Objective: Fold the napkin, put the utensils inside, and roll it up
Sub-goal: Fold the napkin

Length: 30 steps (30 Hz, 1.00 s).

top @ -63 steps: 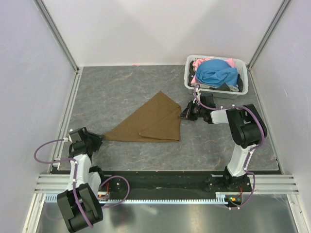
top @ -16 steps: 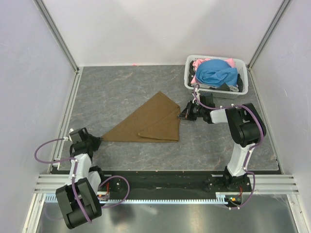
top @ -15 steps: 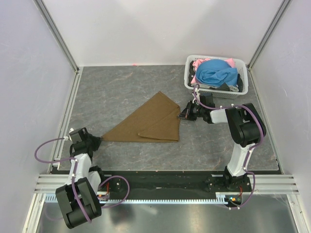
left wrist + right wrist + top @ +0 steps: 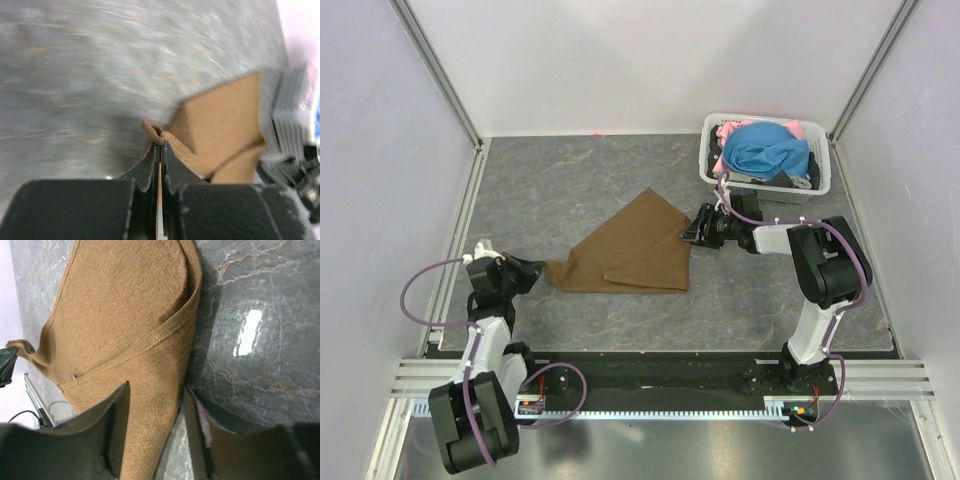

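Two hands work the napkin (image 4: 635,250), which lies as a loose, part-folded triangle in the middle of the table (image 4: 570,170), with a smaller flap doubled over its near right part. The left hand (image 4: 528,270) is pinched tight on the napkin's left corner. Its wrist view shows only a small bunched tip of cloth between the fingers, seemingly raised a little off the table. The right hand (image 4: 692,232) sits low at the napkin's right edge with its fingers parted, the hem lying between them but not squeezed. The main risk is that thin left grip: a quick pull across could draw the tip out and drop the corner short, leaving a crooked fold. With the right side unclamped, a pull from the left could also drag the whole napkin along the table rather than fold it, or flip the loose flap open. If the right hand lifts away carelessly, a finger may catch the hem and rumple the edge. Closing where it stands, it could grab both layers and lock the flap in place. No fork shows in any view, so where it waits cannot be told. The basket (image 4: 712,160) of blue and pink clothes at the far right stands near the right arm and could be nudged.
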Motion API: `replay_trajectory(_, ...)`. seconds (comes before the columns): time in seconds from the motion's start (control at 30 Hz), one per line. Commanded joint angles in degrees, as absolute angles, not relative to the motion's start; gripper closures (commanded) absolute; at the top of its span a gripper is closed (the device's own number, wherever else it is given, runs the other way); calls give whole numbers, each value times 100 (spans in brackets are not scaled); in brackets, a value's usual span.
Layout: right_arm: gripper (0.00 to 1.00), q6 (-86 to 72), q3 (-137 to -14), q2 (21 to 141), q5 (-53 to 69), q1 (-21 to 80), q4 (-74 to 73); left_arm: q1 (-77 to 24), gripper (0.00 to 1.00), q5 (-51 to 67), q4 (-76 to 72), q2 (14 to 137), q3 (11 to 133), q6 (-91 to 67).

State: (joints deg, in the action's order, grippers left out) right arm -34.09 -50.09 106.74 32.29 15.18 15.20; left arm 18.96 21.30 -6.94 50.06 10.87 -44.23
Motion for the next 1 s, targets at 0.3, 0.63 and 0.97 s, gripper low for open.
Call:
replay_trajectory(0.3, 24, -3138, -4711, 9774, 2505, 1503, 660, -825, 98, 1635, -2239, 5826, 2047, -4420)
replay_trajectory(0.63, 22, -3234, -4298, 8904, 1995, 1494, 554, -2494, 98, 1599, -3295, 7803, 3233, -4403)
replay_trajectory(0.97, 22, -3278, -4105, 8491, 1828, 1406, 466, -3418, 98, 1925, -3577, 8894, 4183, -4131)
